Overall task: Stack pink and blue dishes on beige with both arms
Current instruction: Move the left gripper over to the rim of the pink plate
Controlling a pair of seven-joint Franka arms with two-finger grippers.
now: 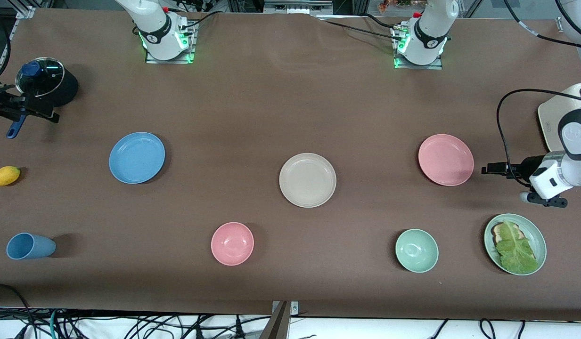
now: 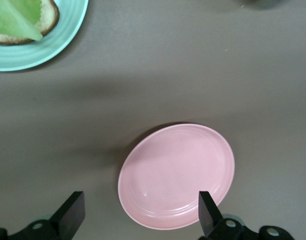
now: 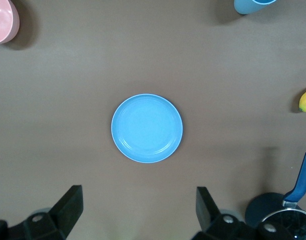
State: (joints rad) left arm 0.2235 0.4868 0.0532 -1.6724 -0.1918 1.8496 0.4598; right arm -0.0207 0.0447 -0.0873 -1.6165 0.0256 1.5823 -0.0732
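Hovering over the table's edge at the left arm's end, the left gripper [image 2: 138, 212] has its two black fingers [image 2: 72, 214] spread wide with nothing between them, and its wrist view looks down on the pink plate [image 1: 445, 159], which lies flat on the brown table [image 1: 252, 108] just beside it. At the right arm's end the right gripper [image 3: 139, 210] hangs over the table beside a dark pot with a glass lid [image 1: 45, 84], its fingers [image 3: 70, 210] likewise parted wide and touching nothing. The blue plate [image 1: 136, 157] lies on its own toward that end, well apart from the pot. Between the two plates, near the middle of the table, sits the beige plate [image 1: 307, 180], bare. Nearer to the front camera stand a small pink bowl [image 1: 232, 243], a pale green bowl [image 1: 416, 250] and a green plate with toast and lettuce [image 1: 534, 233]. A blue cup [image 1: 28, 246] lies on its side and a yellow fruit [image 1: 5, 175] rests nearby.
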